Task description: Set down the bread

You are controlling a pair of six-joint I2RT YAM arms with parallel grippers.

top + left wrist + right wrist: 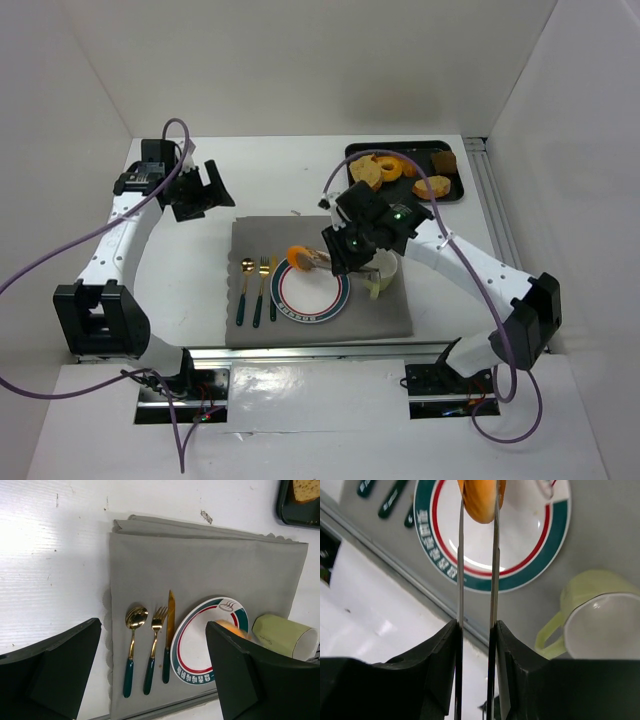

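A round orange piece of bread (299, 257) (481, 500) hangs just above the far-left rim of the white plate (312, 303) (530, 575), which has a green and red border. Thin metal tongs (319, 262) (494, 570) pinch it. My right gripper (345, 252) (476, 627) is shut on the tongs' two blades. In the left wrist view only a sliver of the bread (229, 628) shows behind a finger. My left gripper (205, 190) (150, 680) stands open and empty, high over the table at the back left.
A pale green cup (384, 272) (600, 625) stands upright right of the plate on the grey mat (390, 318). A gold spoon (245, 290), fork (260, 290) and knife (273, 292) lie left of it. A black tray (400, 148) holds more bread.
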